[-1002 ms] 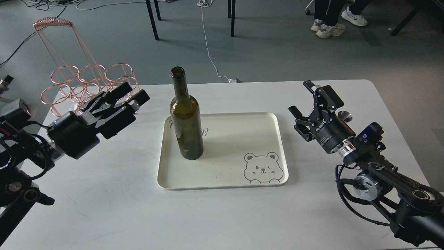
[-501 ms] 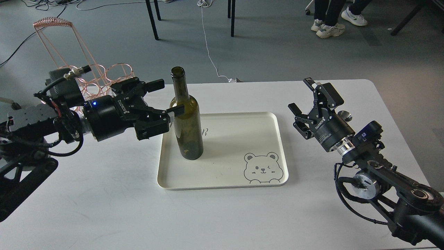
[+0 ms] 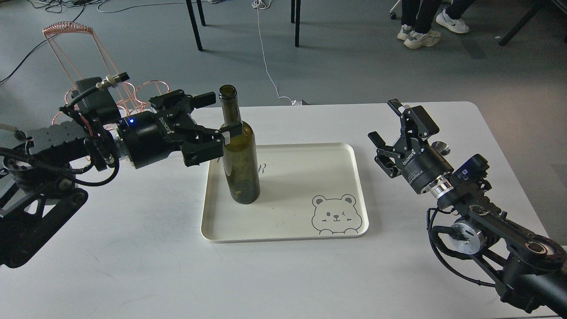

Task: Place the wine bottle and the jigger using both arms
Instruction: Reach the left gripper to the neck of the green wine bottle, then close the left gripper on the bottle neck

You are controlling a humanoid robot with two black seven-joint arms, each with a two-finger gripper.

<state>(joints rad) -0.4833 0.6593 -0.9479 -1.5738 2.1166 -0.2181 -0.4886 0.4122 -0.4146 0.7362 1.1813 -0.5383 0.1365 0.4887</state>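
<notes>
The wine bottle [image 3: 238, 153] stood upright near the tray's [image 3: 283, 235] left edge, with bare tray to its right. The left end effector [image 3: 220, 114], spread wide, approached its neck. Right of the tray, the right end effector [image 3: 396, 124] hung released beside the jigger [image 3: 440, 147]

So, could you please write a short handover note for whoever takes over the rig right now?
Left gripper: open, fingers just short of the wine bottle's neck, not closed on it.
Right gripper: open, empty, above the table right of the tray.
Bottle: upright on the tray's left part.
Jigger: on the table behind the right gripper, mostly hidden.
Under way: left approach.
Left: grasp and place both items.
</notes>
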